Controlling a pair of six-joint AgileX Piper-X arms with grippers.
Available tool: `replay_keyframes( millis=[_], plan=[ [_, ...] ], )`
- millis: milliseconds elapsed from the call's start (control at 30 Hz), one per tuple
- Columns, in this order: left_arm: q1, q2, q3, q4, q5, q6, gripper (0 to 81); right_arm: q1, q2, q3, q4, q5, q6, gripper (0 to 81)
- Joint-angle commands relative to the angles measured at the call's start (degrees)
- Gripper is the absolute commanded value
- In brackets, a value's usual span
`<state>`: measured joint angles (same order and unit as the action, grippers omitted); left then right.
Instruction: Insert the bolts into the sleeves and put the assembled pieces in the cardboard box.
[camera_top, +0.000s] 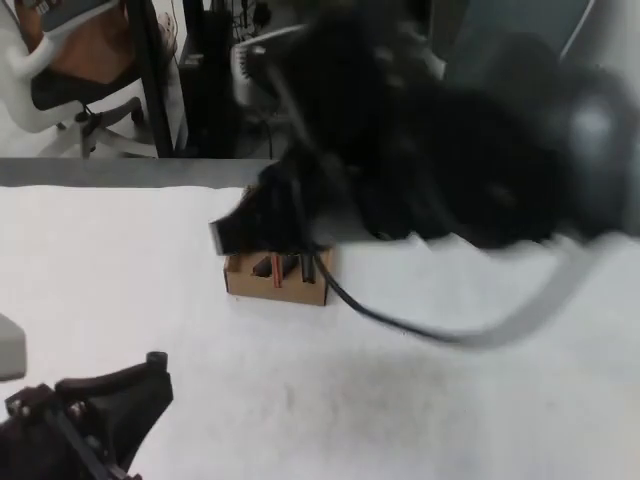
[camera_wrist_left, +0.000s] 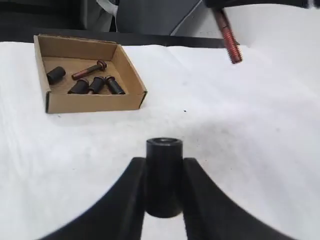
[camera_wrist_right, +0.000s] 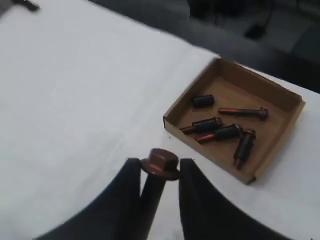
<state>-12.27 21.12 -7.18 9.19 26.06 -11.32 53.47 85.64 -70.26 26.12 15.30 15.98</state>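
Black sleeve (camera_wrist_left: 163, 180) stands upright, clamped between the fingers of the left gripper (camera_wrist_left: 164, 166), down in the lower-left corner of the high view over the white cloth (camera_top: 450, 410). Copper bolt (camera_wrist_right: 159, 163) hangs head-up and a bit tilted, pinched by its shank in the right gripper (camera_wrist_right: 159, 171) (its arm's just a dark blur, upper right of the high view). Cardboard box (camera_top: 262, 285) sits approx. mid-frame there, w/ three assembled pieces (camera_wrist_right: 220, 133), a loose bolt (camera_wrist_right: 244, 112) & a lone sleeve (camera_wrist_right: 203, 100) inside.
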Motion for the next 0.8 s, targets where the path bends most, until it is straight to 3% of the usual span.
replay_keyframes(
  millis=[0,167,400,533,767],
  plan=[
    [-2.69,-0.08,1.34,-7.6,-4.3,-1.84,1.7,2.65,-5.69,10.0,-9.79,-0.23,0.86,0.4],
    [-10.45,5.08,3.05,-13.39,-5.32,-1.69,1.7,5.78,-9.37,20.17,-24.87,-0.23,6.01,0.4],
    [-21.39,13.71,2.94,-22.81,-11.74,-1.14,1.7,5.96,-9.36,21.18,-31.52,-1.11,1.61,0.4],
    [-23.96,17.41,2.94,-28.91,-12.63,-2.0,1.7,5.96,-9.36,21.18,-31.53,-1.46,2.01,0.4],
    [-24.29,19.43,2.94,-32.63,-12.75,-2.89,1.7,5.96,-9.36,21.18,-30.72,-1.43,2.01,0.4]
  ],
)
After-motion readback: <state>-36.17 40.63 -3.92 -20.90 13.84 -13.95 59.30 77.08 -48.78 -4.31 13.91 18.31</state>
